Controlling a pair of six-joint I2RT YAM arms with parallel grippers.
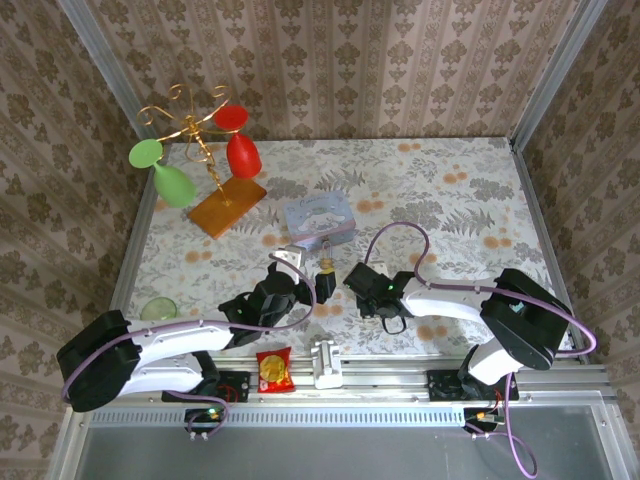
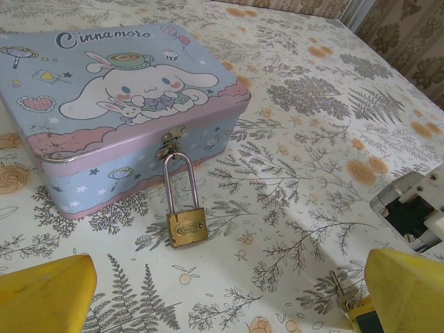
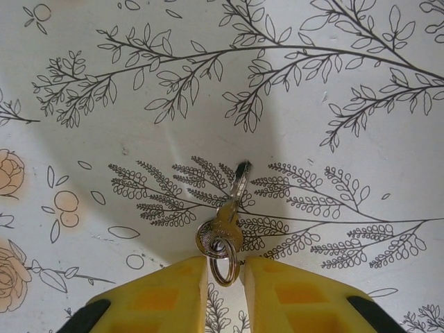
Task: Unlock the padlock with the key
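On the floral tablecloth (image 1: 470,215) between papered walls (image 1: 330,60), left jaws gape, right jaws close on the key (image 3: 227,211).

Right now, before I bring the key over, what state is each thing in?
tin: lid shut.
padlock: shackle closed through the tin's hasp, body lying on the tablecloth.
left end effector: open, empty.
right end effector: closing on the key's ring.
key: on its ring, lying on the tablecloth at the right end effector.
red glass and green glass: hanging upside down from the gold rack.
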